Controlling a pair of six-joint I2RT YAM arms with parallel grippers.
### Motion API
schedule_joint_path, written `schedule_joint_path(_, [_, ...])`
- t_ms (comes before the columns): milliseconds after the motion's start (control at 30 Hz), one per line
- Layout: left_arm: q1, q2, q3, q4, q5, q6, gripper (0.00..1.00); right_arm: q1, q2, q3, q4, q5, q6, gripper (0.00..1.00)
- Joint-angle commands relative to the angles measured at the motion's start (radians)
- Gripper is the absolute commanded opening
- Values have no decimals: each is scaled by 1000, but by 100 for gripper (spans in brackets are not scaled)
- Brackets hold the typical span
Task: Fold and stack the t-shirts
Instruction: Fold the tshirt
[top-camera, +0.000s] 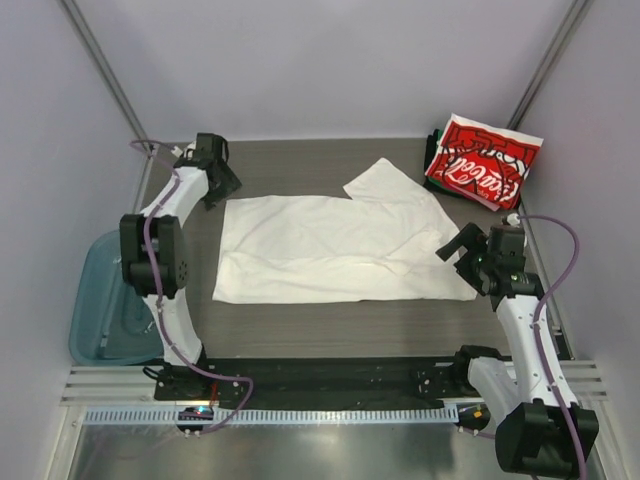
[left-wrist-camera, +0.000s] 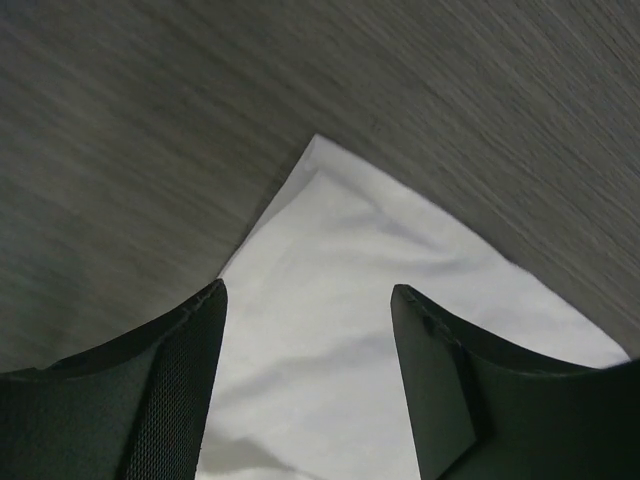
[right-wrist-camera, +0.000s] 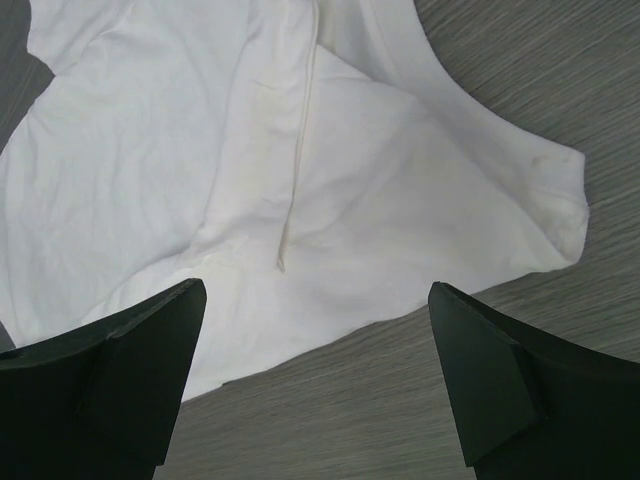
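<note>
A plain white t-shirt (top-camera: 340, 245) lies spread on the dark table, one sleeve sticking out at the back right. A folded stack, its top shirt red with white script (top-camera: 480, 165), sits at the back right corner. My left gripper (top-camera: 222, 185) is open and empty over the white shirt's back left corner (left-wrist-camera: 320, 330). My right gripper (top-camera: 462, 245) is open and empty at the shirt's right edge; the right wrist view shows the shirt's collar end (right-wrist-camera: 330, 180) just ahead of the fingers.
A teal translucent bin (top-camera: 105, 300) stands off the table's left side by the left arm. Grey walls close in the table on three sides. Bare dark tabletop (top-camera: 330, 330) lies in front of the shirt.
</note>
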Motion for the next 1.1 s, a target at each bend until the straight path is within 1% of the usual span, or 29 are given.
schedule_joint_path(0, [10,151,147,-25,-15,97,66,23,-38,17,-17,-29,-44,99])
schedule_joint_path(33, [13,181,213,-25,-15,108,66,28,-47,15,-20,-36,-43,100])
schedule_joint_path(67, [14,243,242,-26,-19,128,65,38,-50,15,-22,-49,-41,99])
schedule_joint_path(167, [25,338,336,-46,-22,152,64,51,-55,17,-23,-74,-29,100])
schedule_joint_path(267, [30,386,365,-38,0,163,62,57,-56,15,-23,-77,-37,100])
schedule_joint_path(367, [31,409,346,-11,40,166,58,60,-47,8,-23,-68,-46,100])
schedule_joint_path(400, [31,408,332,0,51,163,49,62,-44,8,-20,-68,-46,100])
schedule_joint_path(467, [33,390,297,49,82,154,42,62,-33,8,-16,-66,-49,100])
schedule_joint_path(500, [34,382,263,63,88,151,33,62,-27,8,-11,-62,-49,100])
schedule_joint_path(567, [34,360,246,90,96,155,25,62,-19,8,-3,-57,-54,100])
schedule_joint_path(600, [33,356,252,90,96,160,15,63,-10,11,-2,-59,-57,100])
schedule_joint_path(667, [36,339,264,63,106,169,7,68,-4,15,3,-51,-57,100])
schedule_joint_path(700, [37,328,270,45,82,165,1,71,5,20,7,-51,-57,100])
schedule_joint_path(800, [48,267,246,24,53,129,0,92,23,48,15,-45,-46,100])
schedule_joint_path(900, [66,207,214,3,24,94,0,124,46,95,15,-7,-44,100])
schedule_joint_path(1000, [74,166,197,-15,27,83,0,138,102,178,43,20,-47,100])
schedule_joint_path(1033, [74,158,189,-15,31,83,0,172,123,195,55,18,-64,100])
schedule_joint_path(1067, [74,153,183,-9,37,86,0,180,190,216,67,15,-72,100])
